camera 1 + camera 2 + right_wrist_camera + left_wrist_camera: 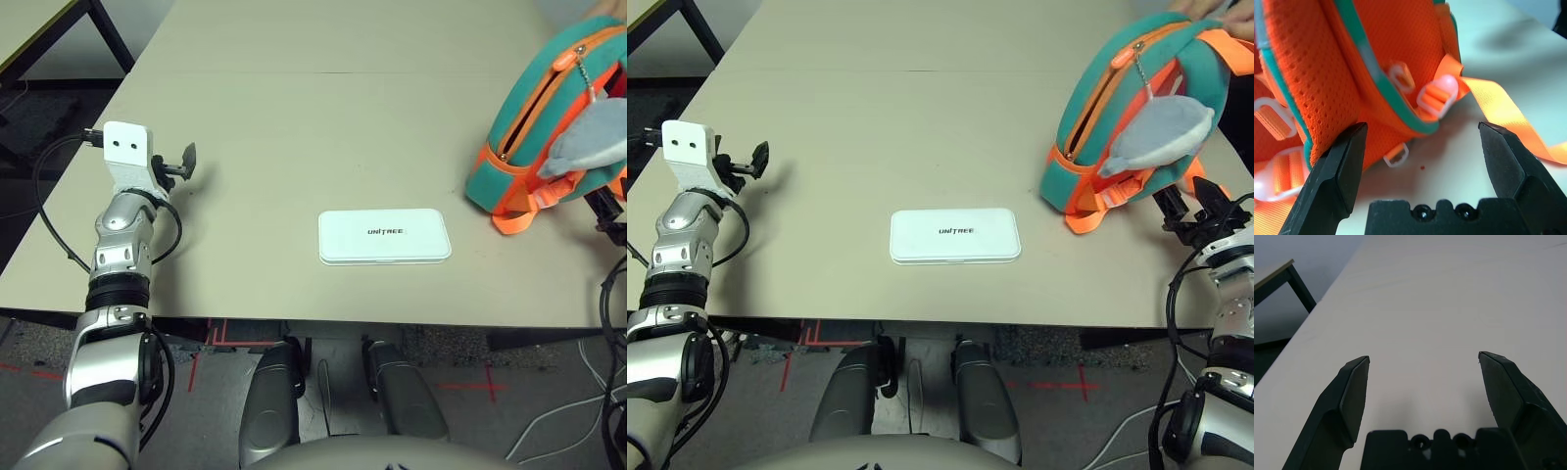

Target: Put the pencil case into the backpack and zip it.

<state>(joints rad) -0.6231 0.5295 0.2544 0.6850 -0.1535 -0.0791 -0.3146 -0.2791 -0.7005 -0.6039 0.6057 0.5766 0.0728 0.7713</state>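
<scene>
Left eye view: the step looks like readying the backpack [541,117], the pencil case [384,237] lying before it; both grippers [1424,357] [1422,125] stand spread, and loading calls for one closing on the case.

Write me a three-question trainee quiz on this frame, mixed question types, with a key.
1. True or false: the white UNITREE pencil case lies inside the teal backpack.
2. Multiple choice: what hangs from the backpack's chain? A) orange ball B) grey plush charm C) black key
3. Fill in: the left gripper and right gripper both stand ____.

Key: 1 false, it lies on the table; 2 B; 3 open.
</scene>
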